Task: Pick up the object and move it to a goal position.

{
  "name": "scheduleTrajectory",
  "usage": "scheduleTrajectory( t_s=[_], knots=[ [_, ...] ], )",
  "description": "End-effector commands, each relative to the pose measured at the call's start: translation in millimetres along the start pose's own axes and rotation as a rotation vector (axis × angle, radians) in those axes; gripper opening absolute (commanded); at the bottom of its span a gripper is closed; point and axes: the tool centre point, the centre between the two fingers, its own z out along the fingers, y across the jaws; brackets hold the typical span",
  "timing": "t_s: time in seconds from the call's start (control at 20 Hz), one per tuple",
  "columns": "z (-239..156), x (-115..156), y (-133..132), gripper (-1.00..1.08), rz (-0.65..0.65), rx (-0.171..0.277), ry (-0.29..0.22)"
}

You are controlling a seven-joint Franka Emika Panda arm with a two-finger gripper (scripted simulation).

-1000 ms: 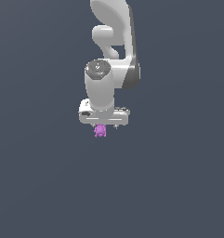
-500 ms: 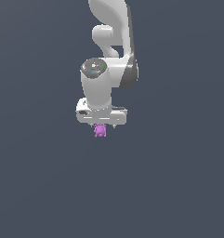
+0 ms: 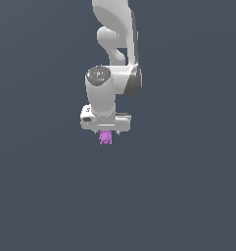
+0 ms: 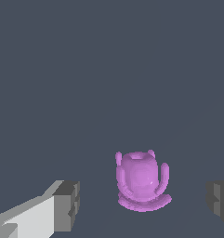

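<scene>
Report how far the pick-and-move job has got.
Done: the gripper sits above the purple object, which lies between its open fingers. In hand: nothing; gaps show on both sides of the object. Left: closing, lifting and carrying it to the goal, which no view shows.

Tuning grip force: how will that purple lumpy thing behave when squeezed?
The purple object looks rounded with small nubs, so it may twist or slip between flat fingers. It is tiny beside the gripper, so probably light. Its curved base suggests it could rock if nudged.

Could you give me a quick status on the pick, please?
Hand open, fingers apart either side. Purple object between them, not gripped. Nothing in the way.
</scene>
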Motion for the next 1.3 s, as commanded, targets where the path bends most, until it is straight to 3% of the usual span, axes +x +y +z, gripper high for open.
scheduleTrajectory(
  t_s=[0.0,0.55,1.25],
  knots=[
    [10,-8,4,1.00,-0.016,-0.005,0.005],
    [42,-37,18,1.00,-0.073,-0.019,0.025],
    [71,-39,19,1.00,-0.076,-0.020,0.026]
  ],
)
